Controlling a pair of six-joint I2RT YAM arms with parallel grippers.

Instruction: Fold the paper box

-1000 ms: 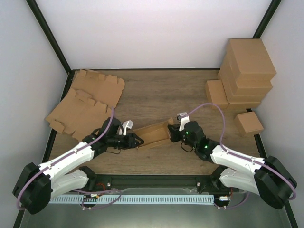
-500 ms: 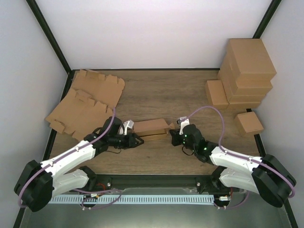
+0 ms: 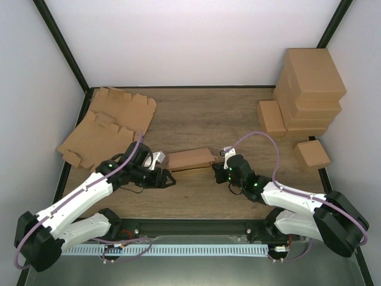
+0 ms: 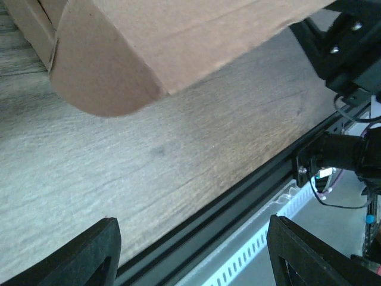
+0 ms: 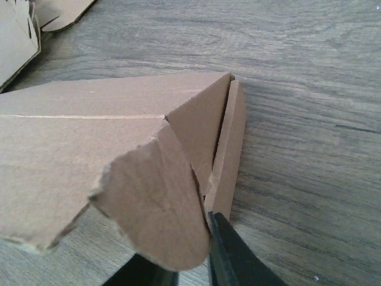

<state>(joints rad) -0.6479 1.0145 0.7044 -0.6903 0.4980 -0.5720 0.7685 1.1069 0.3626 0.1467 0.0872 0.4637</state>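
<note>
The paper box point(image 3: 190, 159) lies on the wooden table's middle, brown, with its lid down. My left gripper point(image 3: 169, 180) hangs just near-left of it, open and empty. In the left wrist view its fingers point(image 4: 83, 256) stand wide apart over the table's front edge, with the box's rounded flap point(image 4: 107, 83) above them. My right gripper point(image 3: 218, 171) is at the box's right end. In the right wrist view its jaws are nearly together. One fingertip point(image 5: 223, 229) touches the gap beside a rounded end flap point(image 5: 155, 214), which covers the other finger.
Flat die-cut cardboard sheets point(image 3: 110, 128) lie at the back left and show in the right wrist view point(image 5: 18, 30). A stack of folded brown boxes point(image 3: 309, 89) stands at the back right, with single ones point(image 3: 272, 116) point(image 3: 312, 155) beside it. A black rail point(image 3: 196, 226) runs along the front edge.
The box went from tilted and open to lying flat with its lid down. My left gripper drew back from the box's left end. My right gripper moved slightly down.
</note>
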